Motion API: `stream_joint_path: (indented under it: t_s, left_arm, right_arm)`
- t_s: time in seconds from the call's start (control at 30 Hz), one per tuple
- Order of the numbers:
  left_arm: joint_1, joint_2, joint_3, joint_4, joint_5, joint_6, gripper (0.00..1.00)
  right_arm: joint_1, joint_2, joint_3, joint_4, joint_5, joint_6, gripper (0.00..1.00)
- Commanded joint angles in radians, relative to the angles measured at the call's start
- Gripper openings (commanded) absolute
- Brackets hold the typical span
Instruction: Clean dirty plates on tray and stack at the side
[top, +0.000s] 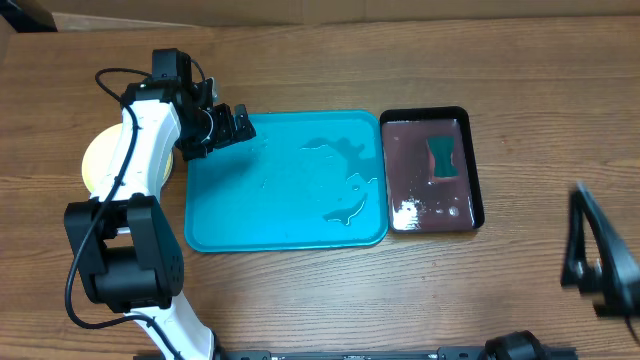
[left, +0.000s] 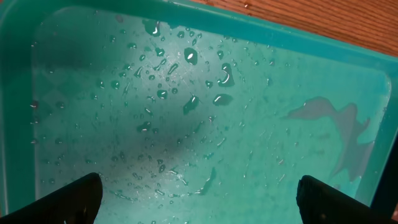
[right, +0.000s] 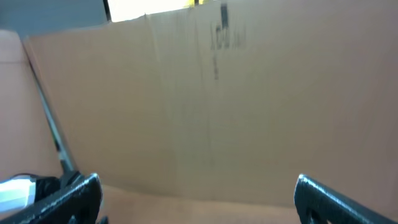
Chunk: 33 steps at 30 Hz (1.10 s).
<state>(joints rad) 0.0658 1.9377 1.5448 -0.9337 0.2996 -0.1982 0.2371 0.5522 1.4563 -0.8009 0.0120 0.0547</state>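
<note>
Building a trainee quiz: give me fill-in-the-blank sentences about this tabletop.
Clear drops of ____ cover the turquoise tray. The sponge lies in the smaller tray, coloured ____. The left gripper has its jaws ____. The yellow plate sits beside the turquoise tray, partly hidden by the ____ arm.
Missing: water; black; open; left.

There is one big blue tray (top: 230, 215), with many water drops (left: 189, 56) on it. There is one smaller black tray (top: 476, 190), and one teal sponge (top: 444, 158) lies in it. One pale yellow plate (top: 95, 160) shows. I cannot tell if more plates lie under it. There are two robot arms, the left arm (top: 140, 140) and the right arm (top: 600, 265).
</note>
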Motion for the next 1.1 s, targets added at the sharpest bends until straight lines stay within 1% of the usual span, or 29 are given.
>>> stream_joint_path:
  t_s: [0.0,0.07,0.17,0.2,0.23,0.27,0.33,0.4,0.5,0.6,0.9,1.07]
  left_arm:
    - [-0.001,-0.013,-0.006,0.001,0.005,0.027,1.0]
    - [-0.001,-0.013,-0.006,0.001,0.005,0.027,1.0]
    - [-0.001,-0.013,-0.006,0.001,0.005,0.027,1.0]
    - [-0.001,-0.013,-0.006,0.001,0.005,0.027,1.0]
    - [-0.001,-0.013,-0.006,0.001,0.005,0.027,1.0]
    - [-0.001,-0.013,-0.006,0.001,0.005,0.027,1.0]
    - [-0.001,-0.013,-0.006,0.001,0.005,0.027,1.0]
    - [-0.001,-0.013,-0.006,0.001,0.005,0.027,1.0]
    - [-0.001,-0.013,-0.006,0.001,0.005,0.027,1.0]
    - [-0.001,-0.013,-0.006,0.001,0.005,0.027,1.0]
    - [-0.001,-0.013,-0.006,0.001,0.005,0.027,1.0]
    - [-0.001,-0.013,-0.006,0.001,0.005,0.027,1.0]
  right_arm:
    - [-0.025,-0.139,-0.232,0.082,0.013,-0.03,1.0]
    - [-0.035,-0.257,-0.411,0.178,0.009,-0.029,1.0]
    - [-0.046,-0.371,-0.616,0.314,-0.011,-0.025,1.0]
    - [-0.053,-0.412,-0.702,0.393,-0.026,-0.021,1.0]
    - [-0.059,-0.432,-0.75,0.444,-0.039,-0.018,1.0]
    - [-0.07,-0.473,-0.863,0.588,-0.063,-0.011,1.0]
    - [-0.08,-0.515,-0.988,0.76,-0.066,0.021,1.0]
    - [-0.087,-0.542,-1.087,0.88,-0.068,0.032,1.0]
    - [-0.088,-0.549,-1.204,1.006,-0.074,0.034,1.0]
    - [-0.088,-0.549,-1.288,1.044,-0.081,0.035,1.0]
    - [-0.105,-0.549,-1.451,1.038,-0.084,0.035,1.0]
    - [-0.123,-0.549,-1.448,0.879,-0.08,0.023,1.0]
